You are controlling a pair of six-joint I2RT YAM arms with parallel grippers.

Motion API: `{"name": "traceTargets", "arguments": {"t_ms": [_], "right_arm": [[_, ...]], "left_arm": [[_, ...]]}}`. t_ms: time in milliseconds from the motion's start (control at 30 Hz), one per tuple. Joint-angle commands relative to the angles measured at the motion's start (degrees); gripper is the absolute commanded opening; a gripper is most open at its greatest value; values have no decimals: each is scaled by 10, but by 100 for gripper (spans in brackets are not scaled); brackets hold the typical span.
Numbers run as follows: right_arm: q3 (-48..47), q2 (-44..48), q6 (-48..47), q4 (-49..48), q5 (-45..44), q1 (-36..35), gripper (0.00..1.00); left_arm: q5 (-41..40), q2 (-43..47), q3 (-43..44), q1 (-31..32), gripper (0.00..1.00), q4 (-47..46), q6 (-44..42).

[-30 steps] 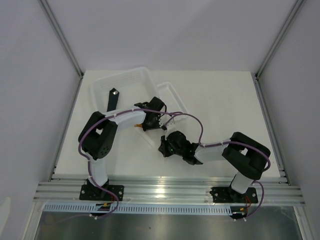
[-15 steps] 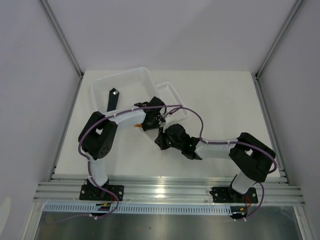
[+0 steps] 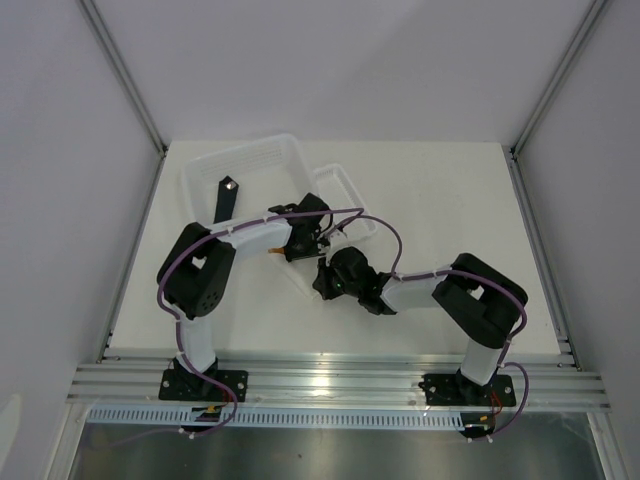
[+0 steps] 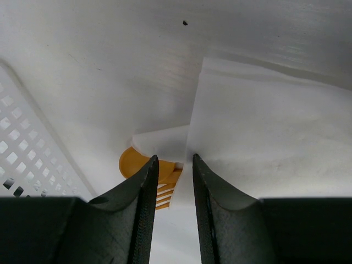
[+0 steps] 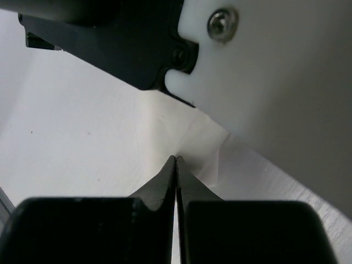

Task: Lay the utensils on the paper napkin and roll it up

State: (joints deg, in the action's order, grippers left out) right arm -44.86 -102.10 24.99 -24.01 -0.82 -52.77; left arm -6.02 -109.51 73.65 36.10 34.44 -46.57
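The white table (image 3: 440,200) held a big tray (image 3: 250,160) and a small tray (image 3: 345,185) at the back. A black bar (image 3: 226,197) lay in the big tray. Both arms reached in to the middle of the table, just in front of the trays, and their ends were very close together.

The paper napkin (image 4: 264,137) lay on the table there. Most of it was rolled into a narrow strip. One part near the big tray was folded over.

The left gripper (image 4: 173,159) was low over that fold. Its fingers stood a little apart, with the napkin's edge and a bit of orange showing in the gap. I could not tell if they were squeezing anything.

The right gripper (image 5: 176,158) had its fingers pressed tight together, and the tips touched a crease in the napkin. I could not tell if any paper was caught between them.

The orange utensils (image 4: 132,162) peeked out from under the fold, next to the tray wall.

So I think the utensils were already on the napkin and the rolling was mostly done. The next move would need to finish the roll. It should be gentle, since thin paper tears and the utensils could slide out.
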Motion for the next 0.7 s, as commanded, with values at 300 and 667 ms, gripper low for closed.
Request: {"name": "traceTargets", "arguments": {"t_ms": [300,667], "right_arm": [[-5,54,61,14,26,54,27],[7,-20,143,-33,87,85,47]], "left_arm": [[15,-18,2,2,35,12,-5],[14,-19,2,1,35,12,-4]]}}
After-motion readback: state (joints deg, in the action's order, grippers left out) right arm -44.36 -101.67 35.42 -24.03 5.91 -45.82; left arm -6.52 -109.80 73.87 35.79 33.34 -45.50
